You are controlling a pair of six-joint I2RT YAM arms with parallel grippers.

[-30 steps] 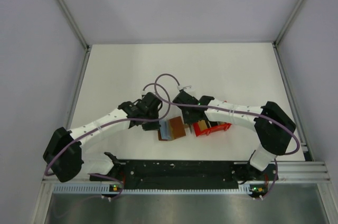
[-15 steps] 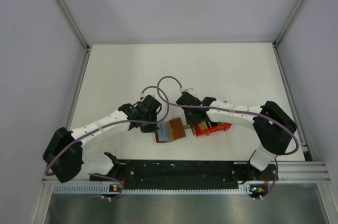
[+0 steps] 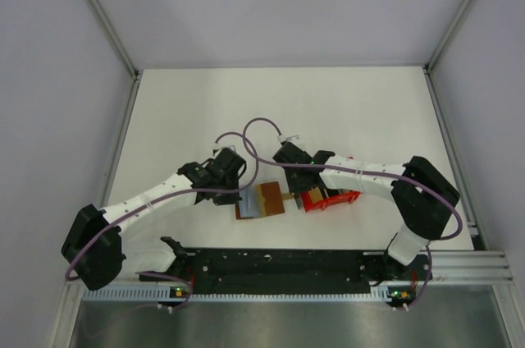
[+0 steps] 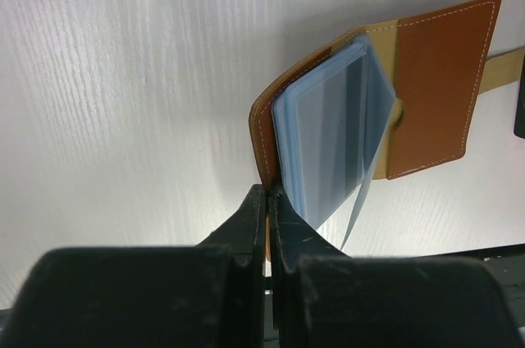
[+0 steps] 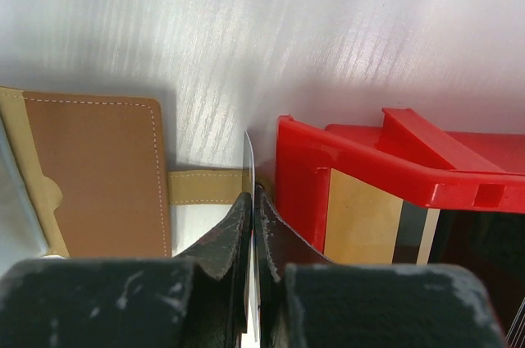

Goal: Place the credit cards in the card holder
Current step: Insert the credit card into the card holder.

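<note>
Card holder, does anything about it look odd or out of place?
Slightly. The card holder lies open, pinched at one cover's edge by the left gripper, and one leaf of its clear sleeves splays loose from the stack at the corner nearest that gripper instead of lying flat. No damage shows.

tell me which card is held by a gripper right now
The thin card seen edge-on, pinched in the right gripper, beside the red box. The yellow card stands inside that box, ungripped.
</note>
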